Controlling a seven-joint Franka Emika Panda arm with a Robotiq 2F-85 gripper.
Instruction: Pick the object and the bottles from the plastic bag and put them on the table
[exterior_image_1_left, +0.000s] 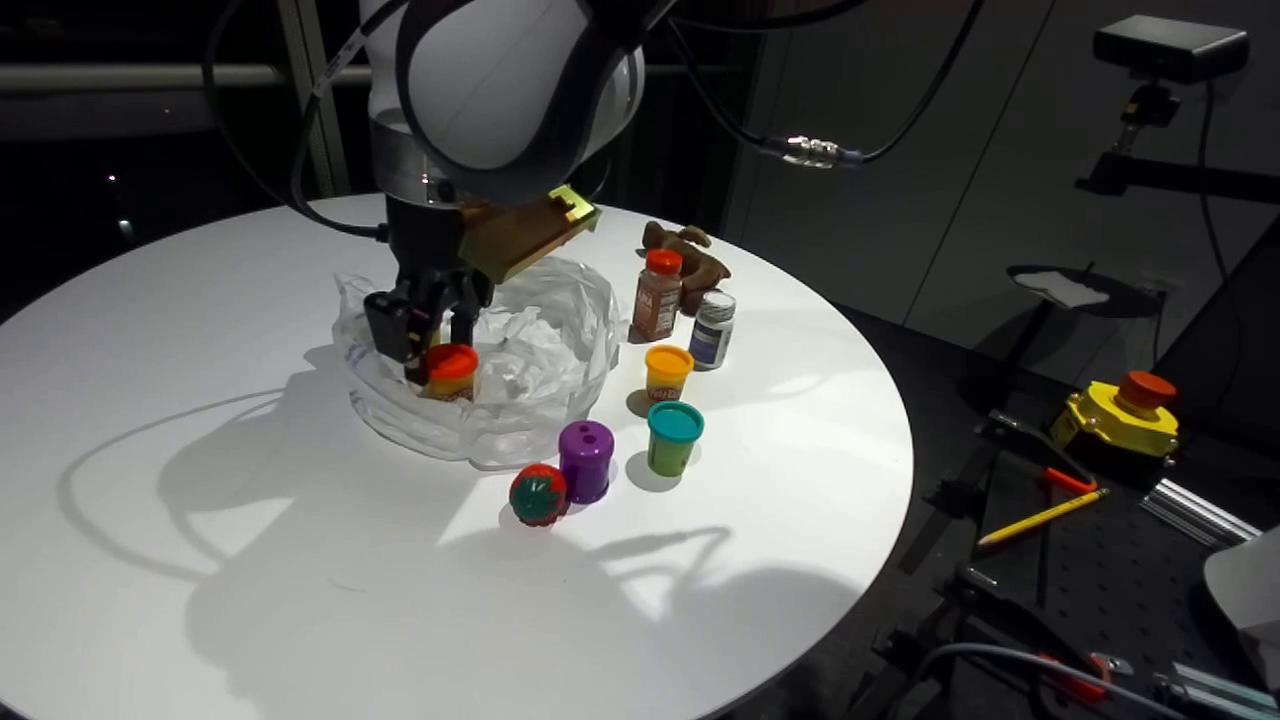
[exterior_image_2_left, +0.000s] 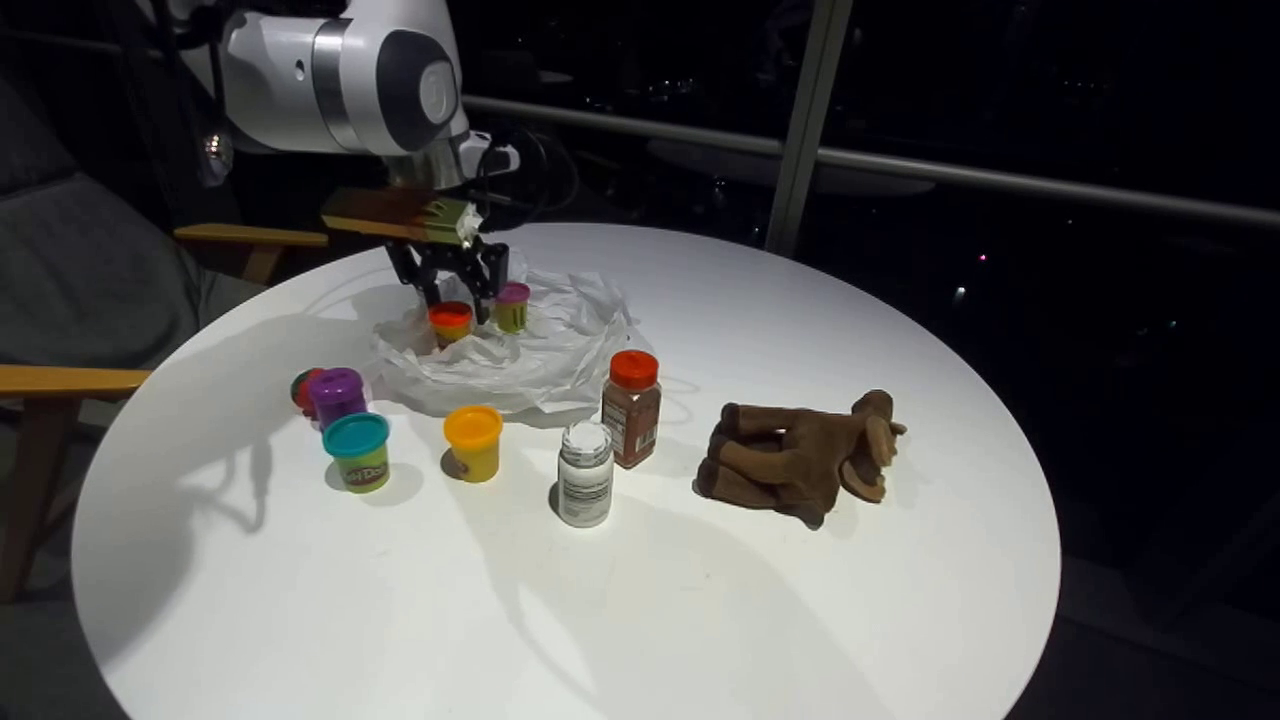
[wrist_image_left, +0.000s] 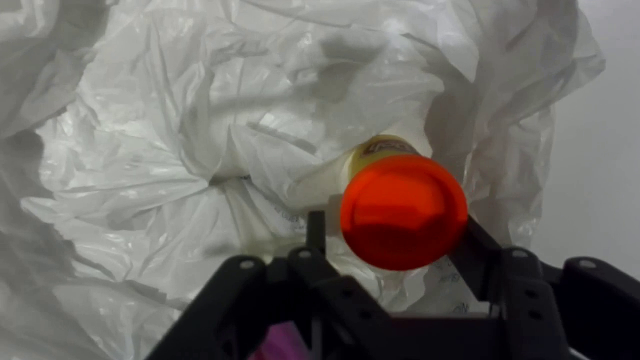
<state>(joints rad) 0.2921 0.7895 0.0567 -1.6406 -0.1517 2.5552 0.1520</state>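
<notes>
A tub with a red lid stands in the white plastic bag (exterior_image_1_left: 575, 330), which lies open and crumpled; the tub (exterior_image_1_left: 452, 372) shows in both exterior views (exterior_image_2_left: 451, 321). In the wrist view this red-lidded tub (wrist_image_left: 402, 212) leans slightly between my fingers. My gripper (wrist_image_left: 393, 220) is open around it; a gap shows on the left finger's side, and the right finger is at the lid's edge. A tub with a pink lid (exterior_image_2_left: 512, 308) also stands in the bag beside the gripper; its lid shows partly behind the left finger in the wrist view (wrist_image_left: 282, 345).
On the round white table (exterior_image_1_left: 350, 620) outside the bag are a red-capped bottle (exterior_image_1_left: 657, 295), a white bottle (exterior_image_1_left: 712, 330), an orange-lidded tub (exterior_image_1_left: 668, 373), a teal-lidded tub (exterior_image_1_left: 673, 440), a purple container (exterior_image_1_left: 586, 462), a strawberry-like object (exterior_image_1_left: 538, 495) and a brown plush animal (exterior_image_2_left: 800, 460).
</notes>
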